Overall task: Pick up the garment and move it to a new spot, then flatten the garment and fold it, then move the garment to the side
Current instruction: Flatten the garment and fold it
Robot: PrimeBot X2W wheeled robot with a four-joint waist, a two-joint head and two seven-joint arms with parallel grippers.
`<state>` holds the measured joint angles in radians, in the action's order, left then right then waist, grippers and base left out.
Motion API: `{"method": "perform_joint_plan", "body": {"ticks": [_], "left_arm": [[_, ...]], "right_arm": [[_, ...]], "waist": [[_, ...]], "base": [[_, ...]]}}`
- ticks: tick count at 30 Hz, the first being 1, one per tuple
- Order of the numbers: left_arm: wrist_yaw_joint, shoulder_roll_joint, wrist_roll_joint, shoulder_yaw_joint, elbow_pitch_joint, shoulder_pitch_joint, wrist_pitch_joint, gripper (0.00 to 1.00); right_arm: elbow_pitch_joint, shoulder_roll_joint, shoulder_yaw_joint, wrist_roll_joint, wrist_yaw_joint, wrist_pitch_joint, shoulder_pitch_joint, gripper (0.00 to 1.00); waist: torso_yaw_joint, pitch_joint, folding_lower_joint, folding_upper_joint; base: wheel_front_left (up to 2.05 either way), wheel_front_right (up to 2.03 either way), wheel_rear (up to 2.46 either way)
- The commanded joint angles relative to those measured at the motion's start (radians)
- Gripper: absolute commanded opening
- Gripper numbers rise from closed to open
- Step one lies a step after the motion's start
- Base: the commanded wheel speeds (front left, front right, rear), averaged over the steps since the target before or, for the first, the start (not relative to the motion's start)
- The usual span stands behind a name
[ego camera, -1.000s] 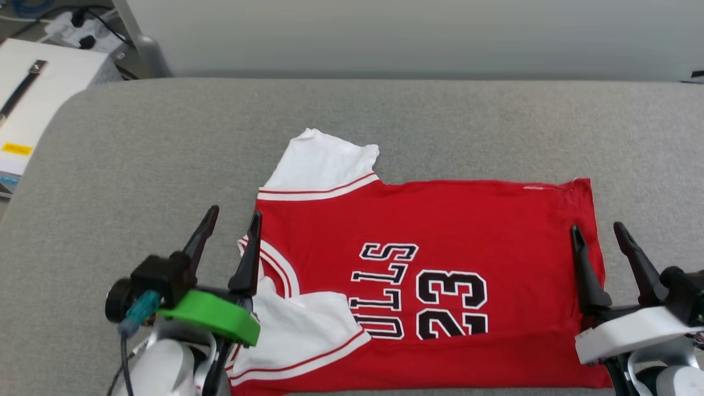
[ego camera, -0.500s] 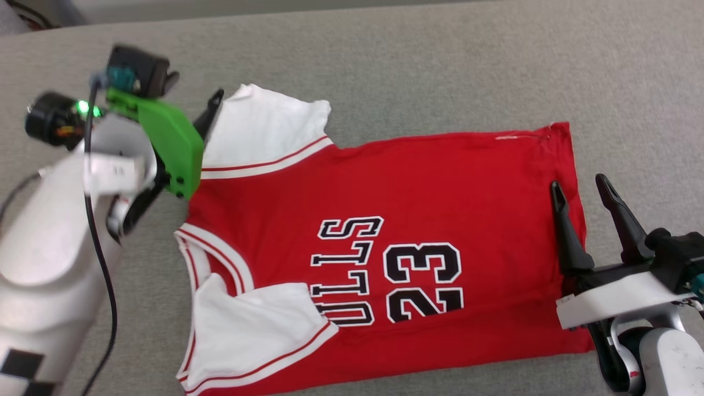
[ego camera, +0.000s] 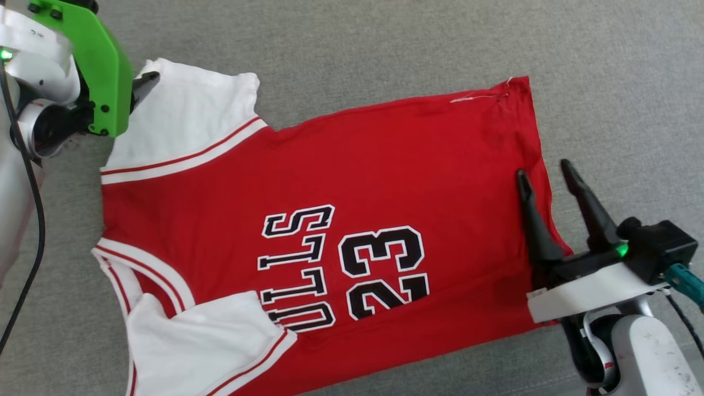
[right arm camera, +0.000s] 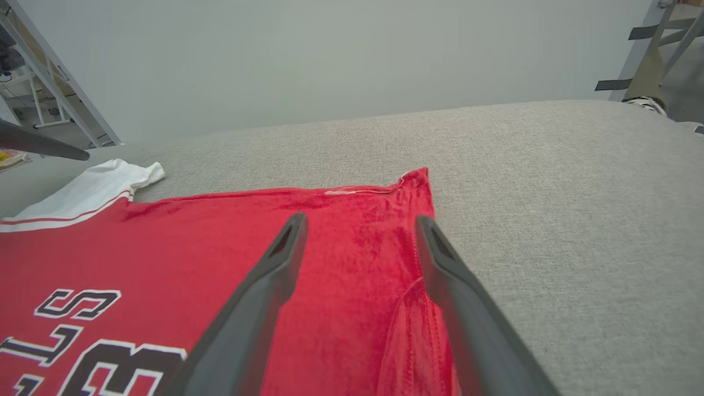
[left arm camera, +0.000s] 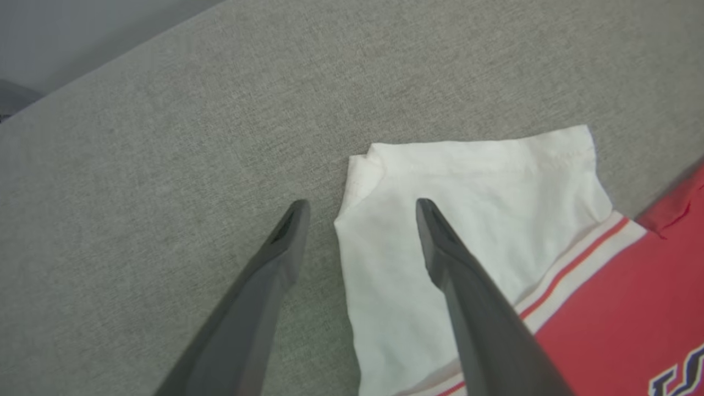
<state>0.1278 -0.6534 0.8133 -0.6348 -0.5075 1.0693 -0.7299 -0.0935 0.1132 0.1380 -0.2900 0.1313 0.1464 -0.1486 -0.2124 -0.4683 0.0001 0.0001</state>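
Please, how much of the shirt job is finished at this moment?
Done: the garment lies spread mostly flat on the grey surface. In hand: the left pincer, open, straddles the edge of the far sleeve; the right pincer, open, is at the hem. Left: the folding and moving it aside.

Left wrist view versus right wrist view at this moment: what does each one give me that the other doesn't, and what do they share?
Left wrist view: the open left gripper, one finger over the sleeve, the other over the grey surface; the sleeve is folded at its corner. Right wrist view: the open right gripper above the shirt near its hem corner, plus the number. Both: that sleeve with its striped trim, red cloth, grey surface.
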Motion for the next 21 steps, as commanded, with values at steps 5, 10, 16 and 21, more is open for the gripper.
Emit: {"method": "perform_joint_plan", "body": {"ticks": [5,10,16,21], "left_arm": [[0.003,0.000,0.005,-0.025,-0.082,0.045,-0.009,1.00],[-0.010,0.012,-0.010,-0.033,-0.155,0.052,0.019,1.00],[-0.011,0.039,0.023,-0.038,-0.208,0.036,-0.013,0.00],[-0.007,0.065,0.044,-0.017,-0.204,0.031,0.068,0.00]], "right_arm": [[0.006,0.015,0.038,-0.028,-0.001,0.019,-0.027,1.00],[0.010,0.020,0.042,-0.035,-0.001,0.025,-0.029,1.00],[0.015,0.025,0.031,-0.028,-0.001,0.020,-0.027,1.00],[0.017,0.028,0.024,-0.018,-0.001,0.008,-0.027,1.00]], "waist": [[-0.049,-0.053,-0.0001,-0.0001],[-0.054,-0.056,-0.0001,-0.0001],[-0.044,-0.039,-0.0001,-0.0001],[-0.027,-0.012,-0.0001,-0.0001]], "base": [[0.00,0.00,0.00],[0.00,0.00,0.00],[0.00,0.00,0.00],[0.00,0.00,0.00]]}}
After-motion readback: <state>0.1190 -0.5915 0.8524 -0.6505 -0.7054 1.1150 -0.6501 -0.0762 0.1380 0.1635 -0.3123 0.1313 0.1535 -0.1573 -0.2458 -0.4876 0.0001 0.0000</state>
